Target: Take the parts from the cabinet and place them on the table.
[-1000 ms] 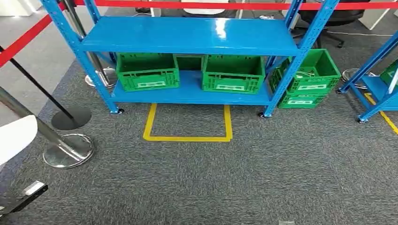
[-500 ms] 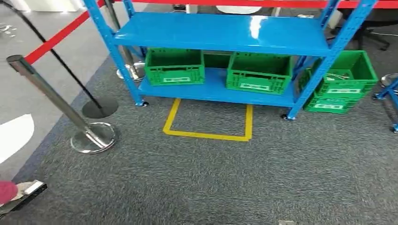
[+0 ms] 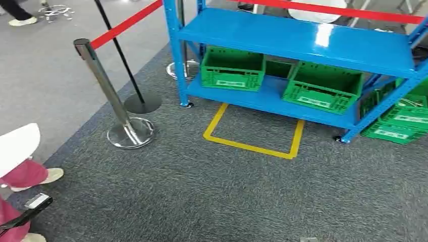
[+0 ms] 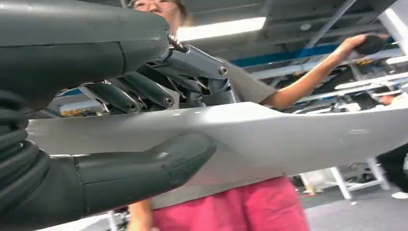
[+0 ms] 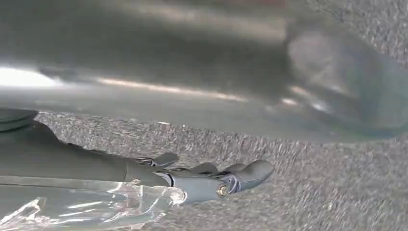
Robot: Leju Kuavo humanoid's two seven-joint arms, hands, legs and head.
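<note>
Ahead, a blue shelf rack stands on grey carpet, with two green crates on its bottom shelf and more green crates just beside its right leg. A few thin whitish items lie in the top one of these; what they are, and what lies in the crates on the shelf, if anything, cannot be told. Up close, the left hand grips a flat silver panel, thumb on one face and fingers on the other. Over the carpet, the right hand has its fingers nearly straight, with crinkled clear plastic beside it; whether it holds that cannot be told. A person in red trousers stands close by the left hand.
</note>
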